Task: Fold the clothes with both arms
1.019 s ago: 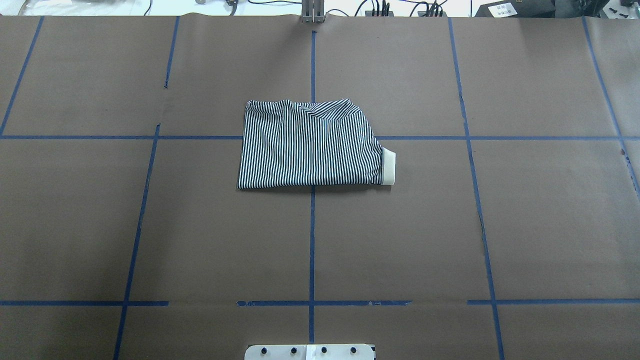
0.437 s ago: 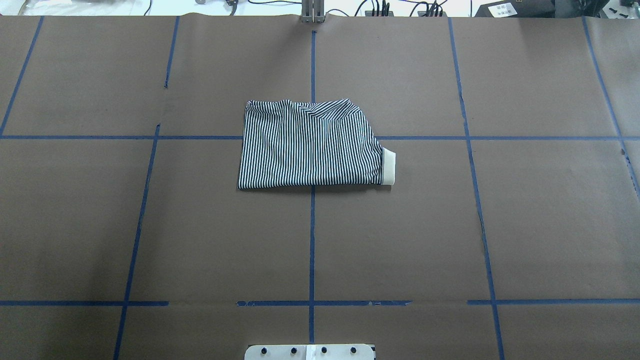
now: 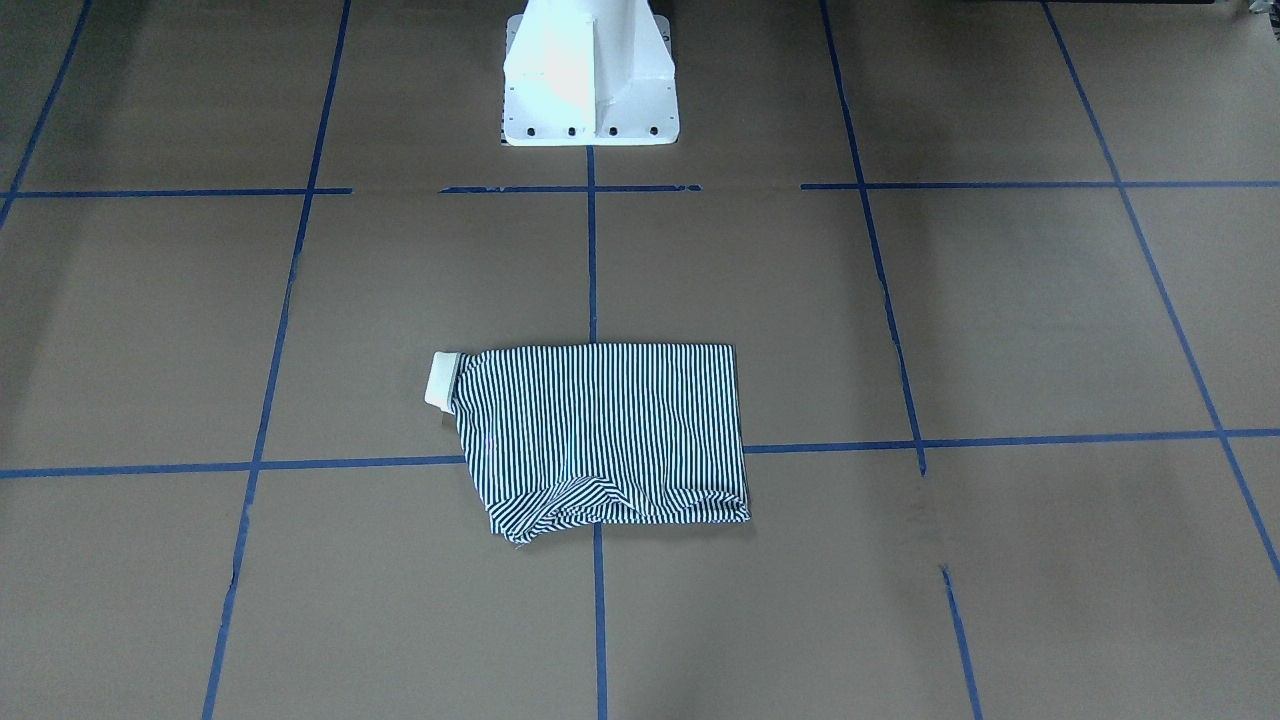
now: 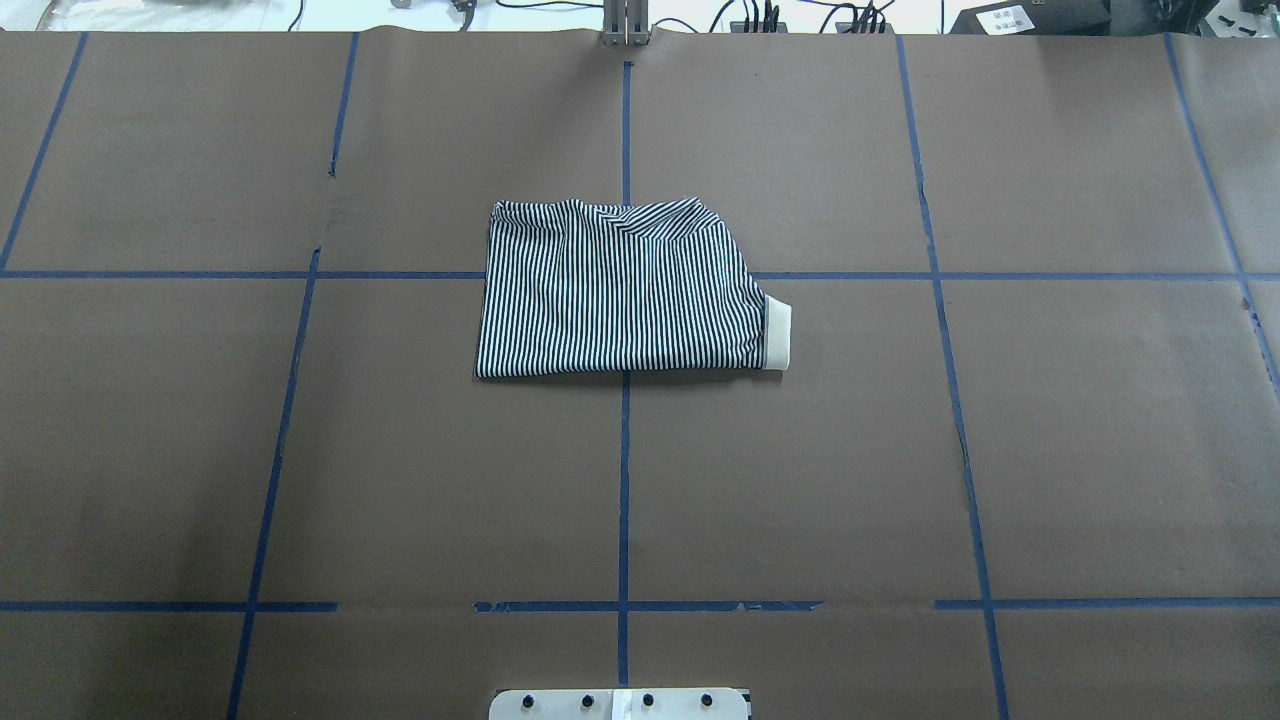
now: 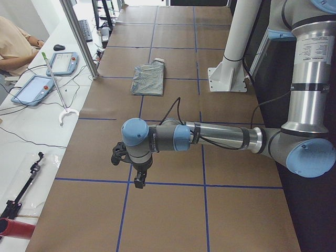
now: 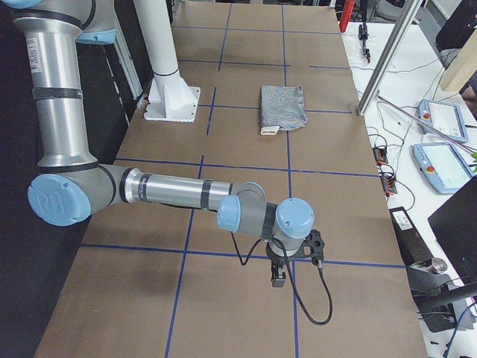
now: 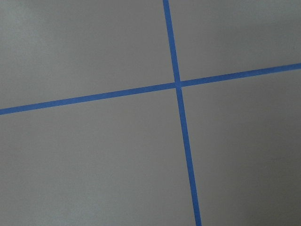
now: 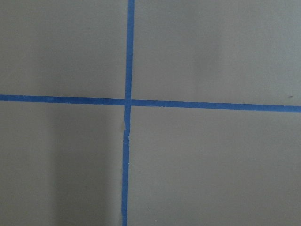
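Shirt: the striped polo shirt (image 4: 620, 290) lies near the middle of the table (image 4: 300, 450); it is folded into a compact, roughly rectangular packet across a crossing of the blue tape lines (image 4: 624, 480); a cream band (image 4: 778, 336) pokes out at the corner nearest the robot, on its right side.
Far edge: rumpled, with a diagonal crease, unlike the straight near edge.
Progress: the fold looks done or close to it, since no sleeve or hem lies spread and nothing touches the cloth; what might remain, by my guess, is smoothing the far edge and tucking in the cream band.
Left gripper: the left gripper (image 5: 135, 176) hangs low over bare table at the robot's left end, well apart from the shirt; it shows only from the side, so I cannot tell whether its jaws are spread or pressed together.
Right gripper: the right gripper (image 6: 282, 272) hangs the same way at the opposite end; again I cannot tell the state of its jaws.
Wrist cameras: each shows only brown paper and crossing tape.
Writing: no logo or label shows on the shirt as folded; each arm's upright tube bears a printed sticker (image 6: 33, 52), too small to read; a white label (image 4: 1010, 17) on a dark box beyond the far edge is also illegible.
Bystander: a person (image 5: 13, 42) sits at a side bench.
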### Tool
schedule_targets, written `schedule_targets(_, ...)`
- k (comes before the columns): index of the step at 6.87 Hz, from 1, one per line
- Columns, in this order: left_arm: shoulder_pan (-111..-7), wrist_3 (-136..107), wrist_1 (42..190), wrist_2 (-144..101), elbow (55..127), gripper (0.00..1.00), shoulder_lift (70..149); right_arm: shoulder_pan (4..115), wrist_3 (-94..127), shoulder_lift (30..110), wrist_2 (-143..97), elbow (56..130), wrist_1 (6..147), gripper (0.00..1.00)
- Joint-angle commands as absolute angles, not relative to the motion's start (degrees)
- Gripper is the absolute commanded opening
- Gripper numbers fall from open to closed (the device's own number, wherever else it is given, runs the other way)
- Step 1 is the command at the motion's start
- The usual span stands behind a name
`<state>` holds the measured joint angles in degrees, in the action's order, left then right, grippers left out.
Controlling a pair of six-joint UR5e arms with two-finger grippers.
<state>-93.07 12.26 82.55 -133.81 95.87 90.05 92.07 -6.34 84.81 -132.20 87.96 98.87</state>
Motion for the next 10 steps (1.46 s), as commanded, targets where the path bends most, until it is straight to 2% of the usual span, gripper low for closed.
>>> schedule_targets(1, -93.08, 11.87, 82.27, -135.86, 96.07, 1.00, 89.83, 90.53, -2.20, 88.57, -132.28, 92.19, 98.89, 1.00)
schedule_targets(10, -93.08, 9.49, 83.06, -138.34, 95.54, 1.00, 89.82, 87.19, -2.11, 88.59, -133.07, 95.19, 98.17, 1.00)
